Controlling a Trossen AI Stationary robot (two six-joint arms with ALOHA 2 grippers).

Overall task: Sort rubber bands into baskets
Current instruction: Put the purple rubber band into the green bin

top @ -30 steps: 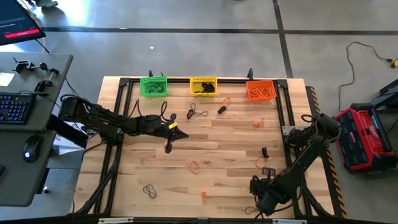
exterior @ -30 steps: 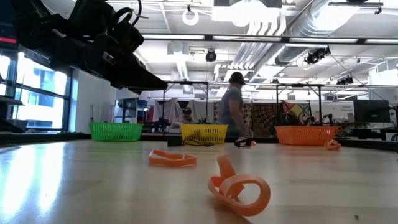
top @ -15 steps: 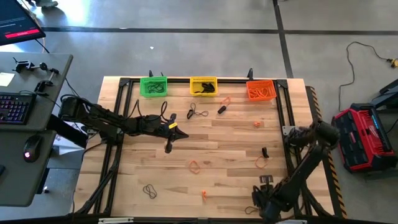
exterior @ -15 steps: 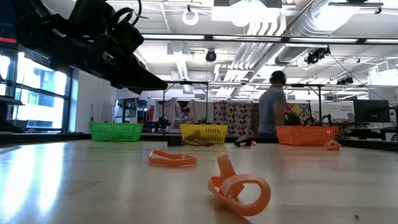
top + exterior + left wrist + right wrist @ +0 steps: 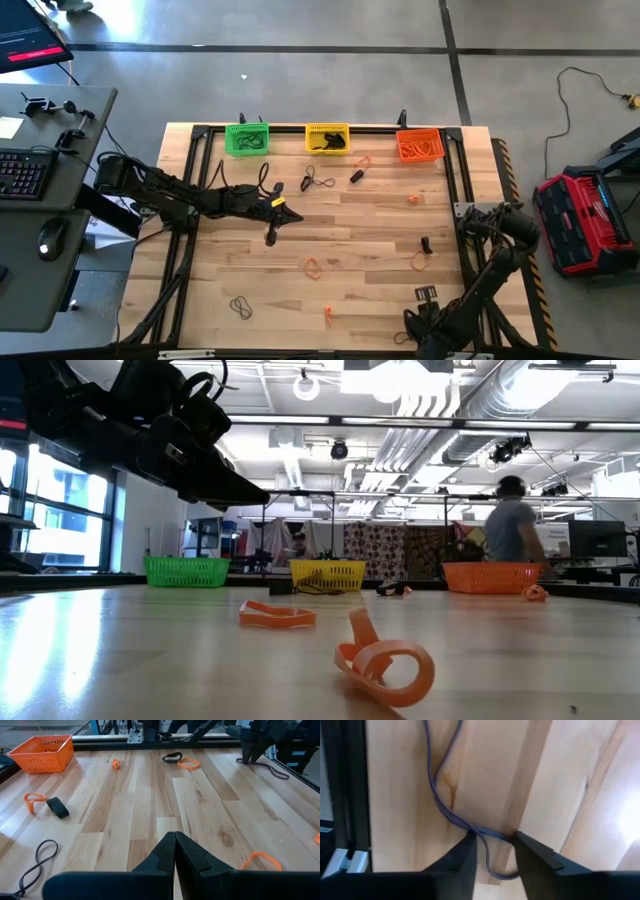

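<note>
My right gripper (image 5: 427,293) is open low over the table's near right corner. In the right wrist view its fingertips (image 5: 492,840) stand on either side of a thin dark rubber band (image 5: 440,790) lying on the wood. My left gripper (image 5: 270,236) is shut and empty above the table's middle, also seen in the left wrist view (image 5: 175,840). The green basket (image 5: 246,138), yellow basket (image 5: 327,138) and orange basket (image 5: 419,146) stand along the far edge. Orange bands (image 5: 313,266) and black bands (image 5: 240,305) lie scattered on the table. My right gripper points down at the dark band where its strands cross (image 5: 487,834), which lies between the two open fingers. The band lies flat on the table. I cannot tell whether the fingers touch it.
The black frame rail (image 5: 345,795) runs close beside my right gripper. Two orange bands (image 5: 385,660) lie near the low camera. A person (image 5: 512,520) walks in the room behind the table. A desk with a keyboard (image 5: 22,172) stands left of the table.
My right gripper has moved toward the table's near edge. The person in the room behind has walked from the middle to the right.
</note>
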